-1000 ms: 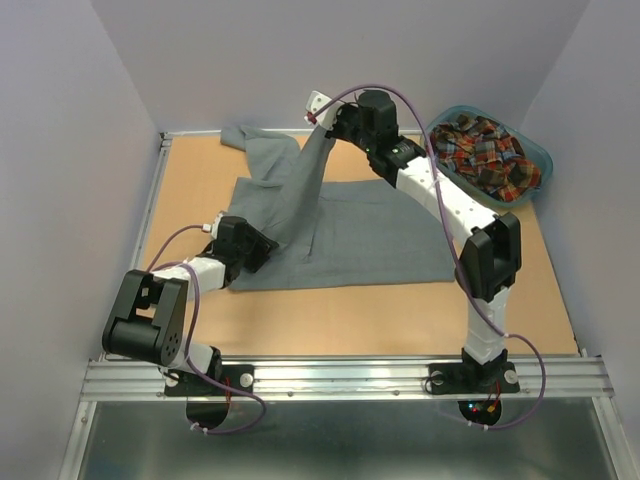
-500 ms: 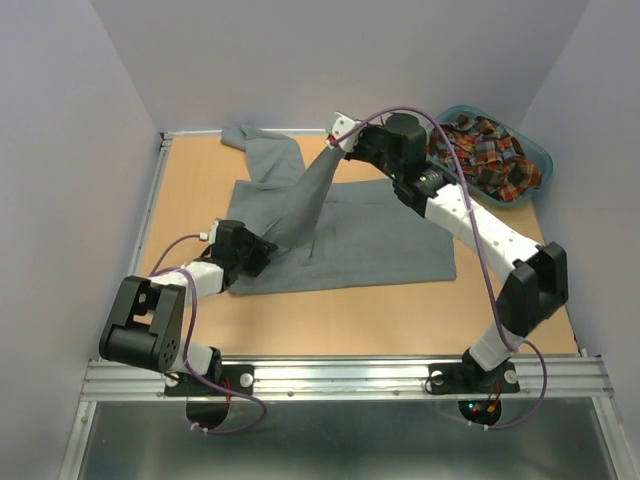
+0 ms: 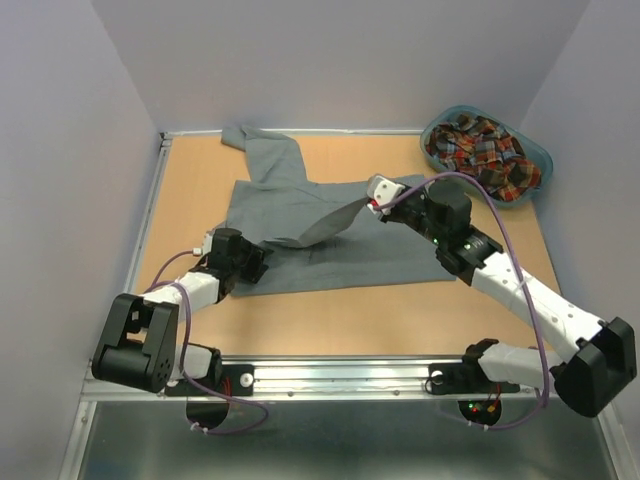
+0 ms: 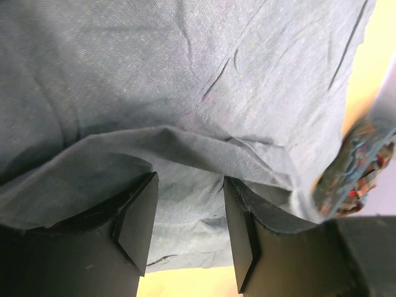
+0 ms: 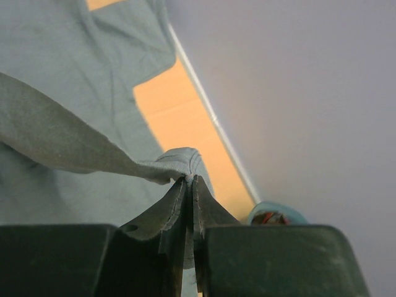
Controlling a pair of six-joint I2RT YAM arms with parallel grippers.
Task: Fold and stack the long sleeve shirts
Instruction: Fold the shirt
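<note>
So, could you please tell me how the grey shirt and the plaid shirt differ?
The grey shirt is plain; the plaid shirt is red, navy and yellow checked. The grey shirt lies spread on the table, while the plaid shirt sits crumpled in the teal basket. The right gripper pinches a fold of the grey shirt; no gripper touches the plaid shirt. Both are soft cloth.

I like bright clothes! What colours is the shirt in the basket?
The shirt is red, navy, yellow plaid; top view best.

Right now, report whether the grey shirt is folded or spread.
Mid-fold. The grey shirt lies flat on the table, one sleeve pinched in the shut right gripper above it, the other sleeve stretched out.
</note>
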